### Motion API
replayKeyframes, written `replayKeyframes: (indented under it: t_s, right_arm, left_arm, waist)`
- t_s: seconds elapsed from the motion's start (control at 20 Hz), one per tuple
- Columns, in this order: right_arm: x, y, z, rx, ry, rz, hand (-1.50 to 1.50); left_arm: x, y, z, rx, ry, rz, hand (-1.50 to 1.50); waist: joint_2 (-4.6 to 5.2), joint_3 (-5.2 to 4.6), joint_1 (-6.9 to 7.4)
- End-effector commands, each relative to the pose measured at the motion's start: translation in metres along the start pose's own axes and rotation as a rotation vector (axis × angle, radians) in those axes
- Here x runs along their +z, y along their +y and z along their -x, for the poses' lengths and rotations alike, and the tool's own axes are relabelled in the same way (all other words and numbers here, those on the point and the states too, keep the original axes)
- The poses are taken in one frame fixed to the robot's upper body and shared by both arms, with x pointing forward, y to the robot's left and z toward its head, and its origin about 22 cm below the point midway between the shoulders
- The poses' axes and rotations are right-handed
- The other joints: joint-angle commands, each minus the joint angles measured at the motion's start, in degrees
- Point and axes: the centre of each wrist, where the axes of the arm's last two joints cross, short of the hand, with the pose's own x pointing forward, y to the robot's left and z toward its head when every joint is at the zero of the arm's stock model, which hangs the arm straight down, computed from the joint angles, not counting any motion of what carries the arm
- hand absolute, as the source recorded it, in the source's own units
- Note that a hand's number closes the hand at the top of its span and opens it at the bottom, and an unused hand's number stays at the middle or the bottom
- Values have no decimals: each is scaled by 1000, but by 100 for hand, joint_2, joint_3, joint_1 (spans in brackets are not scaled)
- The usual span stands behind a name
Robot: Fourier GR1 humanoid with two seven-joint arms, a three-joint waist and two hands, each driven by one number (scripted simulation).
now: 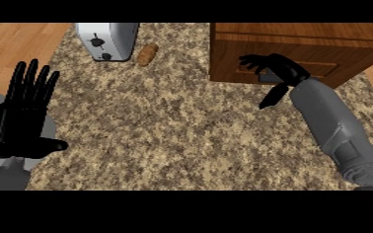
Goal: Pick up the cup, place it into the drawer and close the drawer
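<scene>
At the upper right of the frame stands the brown wooden drawer cabinet [291, 49], set on the speckled beige-and-brown stone table [182, 123]. The right robot hand [275, 69] is up against the cabinet's front panel, just beside a small grey handle [271, 78] that shows under the palm. Its fingers are spread and only slightly bent, and the thumb hangs down below; nothing is clasped in them. That pose suits a flat push better than a grasp, so I judge the hand is placed there to press the drawer front home. The front looks flush with the cabinet, or close to it, though I cannot tell whether it is fully shut.

The cup shows nowhere in this view. It is neither on the table nor in either hand, and if it lies inside the drawer the wood hides it.

The left robot hand [27, 111] rests at the left edge of the frame, fingers straight and pointing up, well away from the work.

At the upper left a white-and-grey metal toaster [108, 40] sits on the table, with a small tan bread roll [148, 54] just beside it. Both are well apart from the cabinet.
</scene>
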Motion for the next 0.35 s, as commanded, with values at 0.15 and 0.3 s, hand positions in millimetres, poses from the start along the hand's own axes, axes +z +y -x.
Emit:
replayKeyframes:
  t_s: [0.15,0.3]
  right_arm:
    - [13,-42,10,30,128,77,-150]
    - [10,-29,10,41,125,75,-150]
  left_arm:
    - [-1,9,2,-9,8,5,-150]
    - [-14,4,-3,-17,-12,20,-150]
  waist:
    - [199,30,113]
    - [198,33,86]
